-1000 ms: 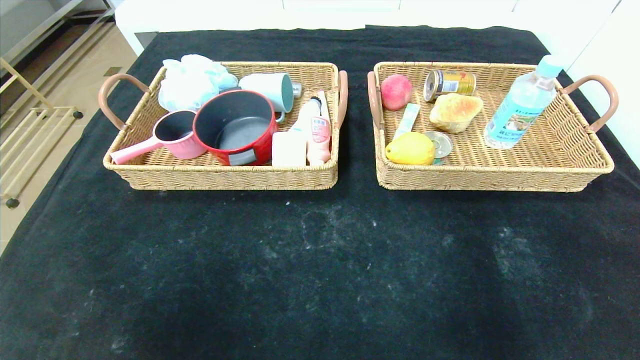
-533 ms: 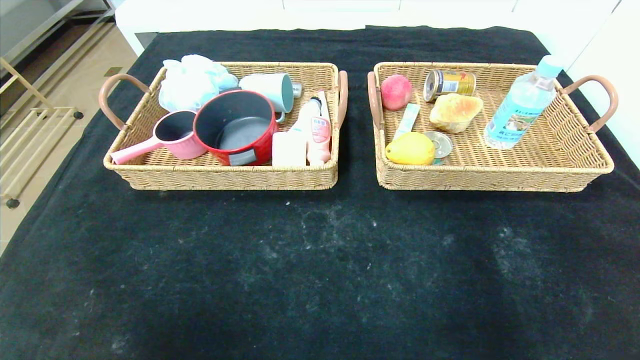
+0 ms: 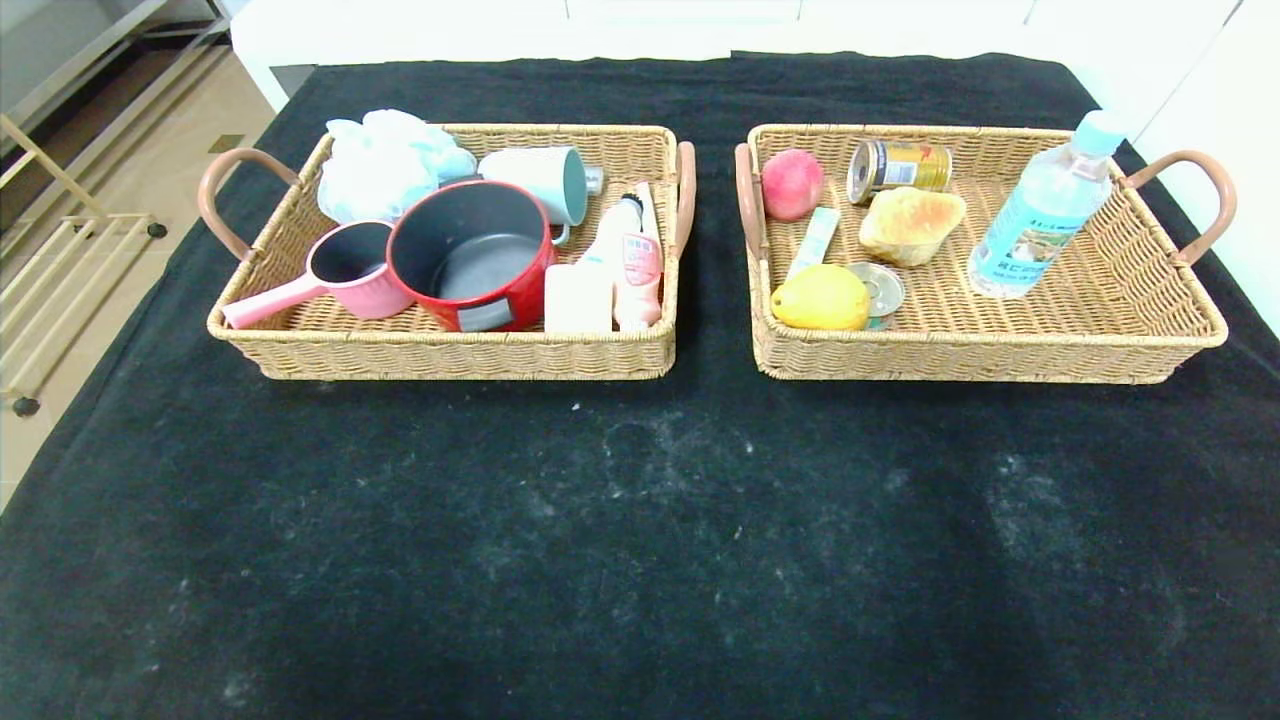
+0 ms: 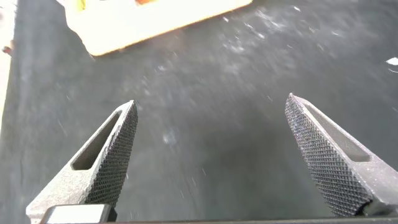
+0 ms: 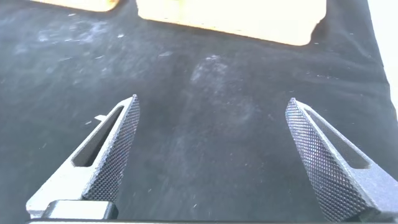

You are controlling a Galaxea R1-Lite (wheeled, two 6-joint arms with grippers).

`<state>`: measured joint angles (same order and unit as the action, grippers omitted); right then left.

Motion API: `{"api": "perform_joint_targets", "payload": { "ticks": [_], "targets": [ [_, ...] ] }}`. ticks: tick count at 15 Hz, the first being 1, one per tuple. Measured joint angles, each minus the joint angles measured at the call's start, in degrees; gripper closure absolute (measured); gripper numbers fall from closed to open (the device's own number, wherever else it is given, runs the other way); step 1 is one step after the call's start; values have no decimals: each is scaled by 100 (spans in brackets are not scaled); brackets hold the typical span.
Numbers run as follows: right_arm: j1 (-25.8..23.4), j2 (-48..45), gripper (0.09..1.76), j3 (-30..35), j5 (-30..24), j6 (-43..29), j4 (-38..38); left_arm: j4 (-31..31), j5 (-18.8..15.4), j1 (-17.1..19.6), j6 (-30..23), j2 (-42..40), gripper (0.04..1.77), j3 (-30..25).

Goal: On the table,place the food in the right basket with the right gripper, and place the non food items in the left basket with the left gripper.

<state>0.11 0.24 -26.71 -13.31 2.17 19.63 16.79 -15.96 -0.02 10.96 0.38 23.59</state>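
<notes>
The left basket holds a red pot, a pink saucepan, a white bath puff, a pale cup and a pink-labelled bottle. The right basket holds a peach, a lemon, bread, a can, a round tin, a green stick pack and a water bottle. Neither arm shows in the head view. My left gripper and right gripper each hang open over bare black cloth, holding nothing.
A black cloth covers the table in front of the baskets, with light lint marks on it. Beyond the table's left edge stands a metal rack on the floor. A white wall runs behind the table.
</notes>
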Motion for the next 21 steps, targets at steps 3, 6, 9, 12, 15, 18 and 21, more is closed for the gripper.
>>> {"api": "perform_joint_targets", "payload": {
  "ticks": [3, 6, 9, 12, 15, 18, 21],
  "targets": [
    [2, -27, 14, 916, 463, 130, -1330, -1224, 171, 2, -46, -35, 9, -1062],
    [2, -32, 14, 2070, 825, 458, -2616, -1437, 364, 2, -250, -45, 9, -1640],
    [2, -32, 14, 2545, 955, 468, -2665, -1415, 863, 2, -258, -45, 9, -1915],
    [7, -32, 14, 2608, 994, 347, -2122, -1348, 992, 2, -399, -45, 9, -2037],
    [5, -32, 14, 2619, 1189, 323, -1790, -1298, 1309, 2, -410, -45, 9, -2061],
    [2, -32, 14, 2619, 1211, 83, -1781, -1265, 1481, 2, -440, -45, 9, -2181],
    [10, -32, 14, 2616, 1282, -105, -1779, -1254, 1484, 2, -630, -45, 9, -2192]
  ]
}}
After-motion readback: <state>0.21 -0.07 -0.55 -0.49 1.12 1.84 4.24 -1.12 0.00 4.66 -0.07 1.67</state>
